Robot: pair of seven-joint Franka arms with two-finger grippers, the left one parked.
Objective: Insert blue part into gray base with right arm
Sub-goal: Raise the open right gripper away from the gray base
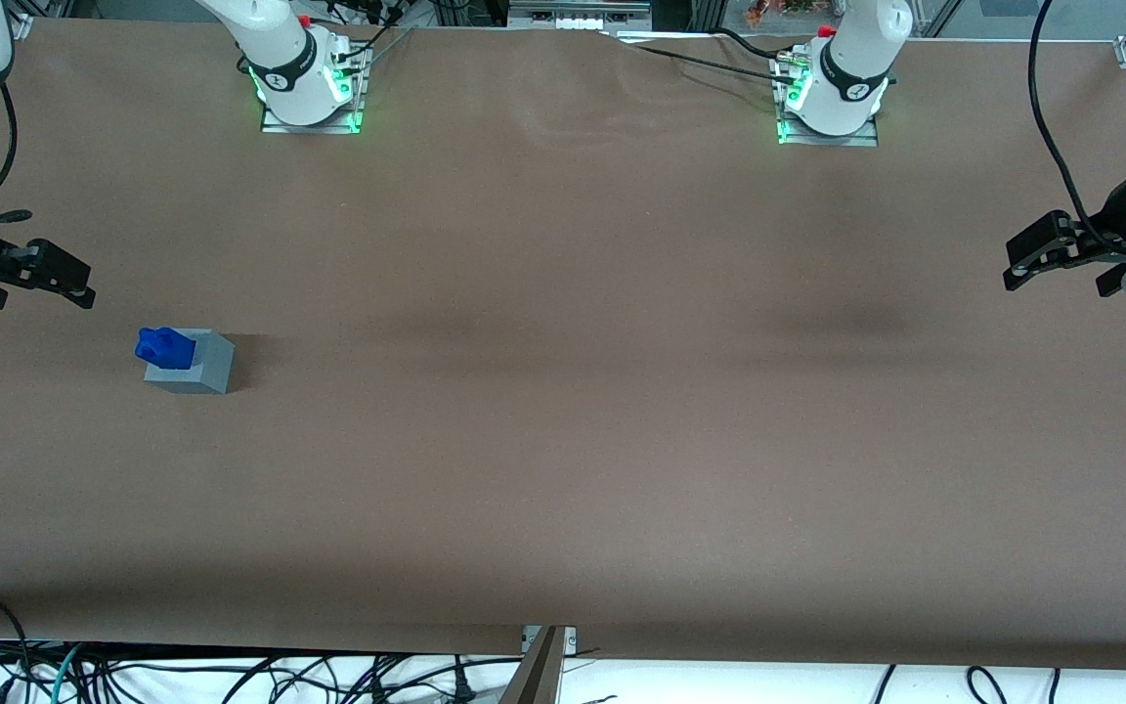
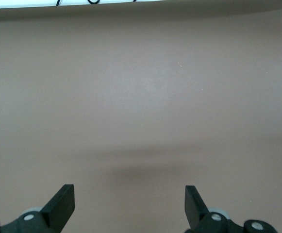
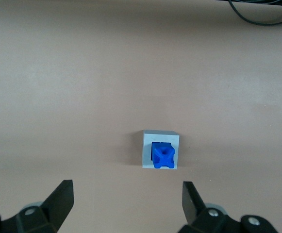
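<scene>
The blue part (image 3: pixel 163 156) sits in the gray base (image 3: pixel 147 150) — insertion looks done. The gripper (image 3: pixel 127 198) hangs above, wide open, empty — next comes only a check of seating.

The blue part (image 1: pixel 164 347), a small bright-blue block with a lumpy, notched top, stands upright in the recess of the gray base (image 1: pixel 199 373), a light-gray cube resting on the brown desk (image 1: pixel 563 391) toward the working arm's end, its top protruding above the base's top face.
</scene>
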